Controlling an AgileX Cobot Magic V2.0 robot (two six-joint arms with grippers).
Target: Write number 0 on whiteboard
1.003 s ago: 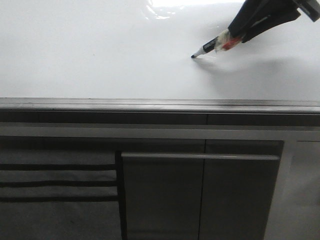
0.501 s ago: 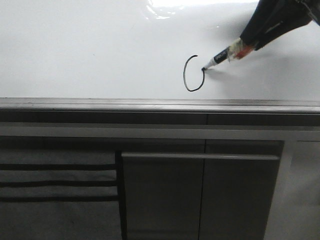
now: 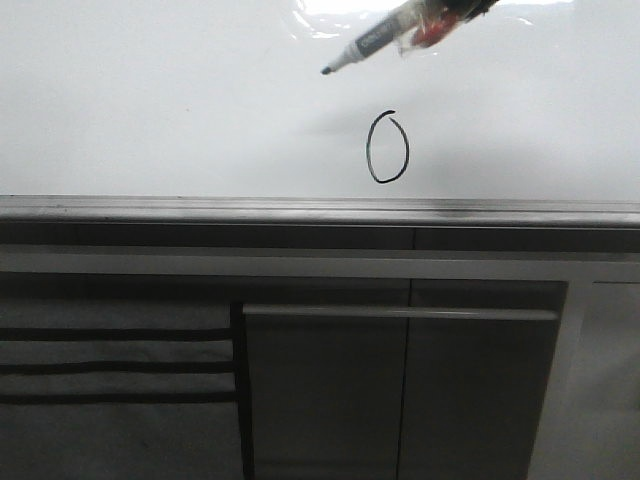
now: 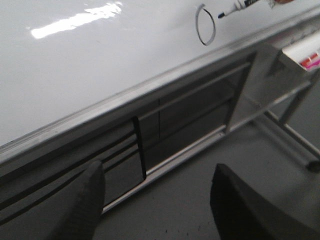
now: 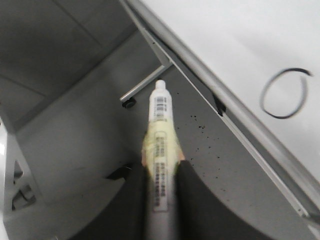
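Whiteboard (image 3: 180,110) filled the upper part of the front view: glossy white, flat, with bright glare patches along the top edge. A grey metal edge strip (image 3: 300,210) ran along its near side. Below the strip sat grey cabinet doors (image 3: 400,390) with a long horizontal handle bar (image 3: 400,313), and dark horizontal slats (image 3: 110,365) to the left of them.

The number 0 (image 3: 388,148) was on the board near the edge strip, right of centre: thin black oval, taller than wide, closed, with a small overlapping tail at top. It also showed in the left wrist view (image 4: 205,31) and the right wrist view (image 5: 284,93).

Marker (image 3: 375,43) was up off the board, its dark tip apart from the 0 and above-left of it in the front view, with a faint shadow on the board beside the 0. Tape was wrapped around the barrel. Right gripper (image 5: 159,200) was clamped on the marker (image 5: 160,150), dark fingers on either side of the taped barrel, white tip end pointing away from the camera. That view was slightly blurred.

Left gripper (image 4: 160,205) held nothing, its two dark fingers (image 4: 82,205) spread wide apart, low, in front of the cabinet. Behind it were a grey floor (image 4: 200,175), a metal frame leg (image 4: 290,130), and a white box with pink print (image 4: 305,52) on a shelf. The right wrist view showed grey floor with dark specks (image 5: 205,135) and a caster foot on a metal bar (image 5: 129,103).
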